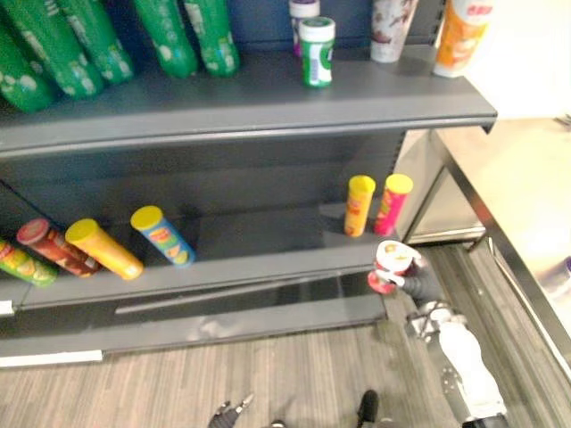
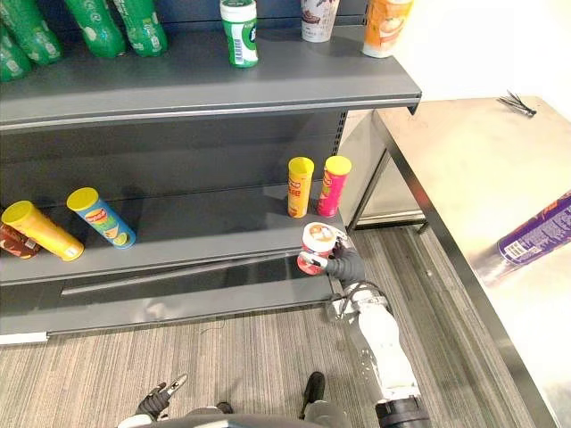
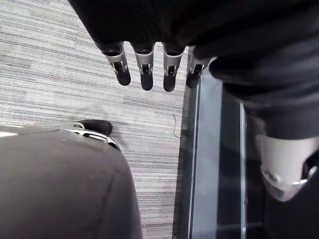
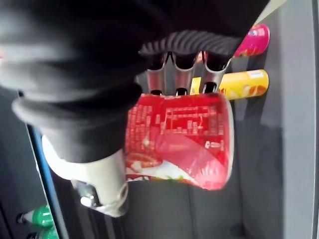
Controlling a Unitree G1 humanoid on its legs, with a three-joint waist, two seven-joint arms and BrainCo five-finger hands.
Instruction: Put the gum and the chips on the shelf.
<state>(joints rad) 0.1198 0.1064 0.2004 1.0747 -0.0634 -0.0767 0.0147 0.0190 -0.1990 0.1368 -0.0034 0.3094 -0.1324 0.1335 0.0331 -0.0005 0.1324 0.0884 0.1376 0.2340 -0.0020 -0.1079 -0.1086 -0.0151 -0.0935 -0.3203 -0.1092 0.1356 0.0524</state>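
Note:
My right hand [image 2: 346, 266] is shut on a red chips can [image 2: 317, 248] with a white lid, held just in front of the lower shelf's [image 2: 214, 234] right end. In the right wrist view the fingers [image 4: 179, 74] curl round the red can [image 4: 179, 144]. The gum [image 2: 239, 33], a green and white bottle, stands upright on the top shelf [image 2: 268, 85]. Low over the carpet hangs my left hand [image 2: 161, 399], its fingers [image 3: 145, 69] straight and holding nothing.
A yellow can [image 2: 300, 185] and a pink can [image 2: 334, 185] stand on the lower shelf just behind the held can. Several cans [image 1: 134, 241] stand at its left. Green bottles [image 1: 89, 40] and cups line the top shelf. A steel table [image 2: 464, 169] with a purple can [image 2: 535, 230] is to the right.

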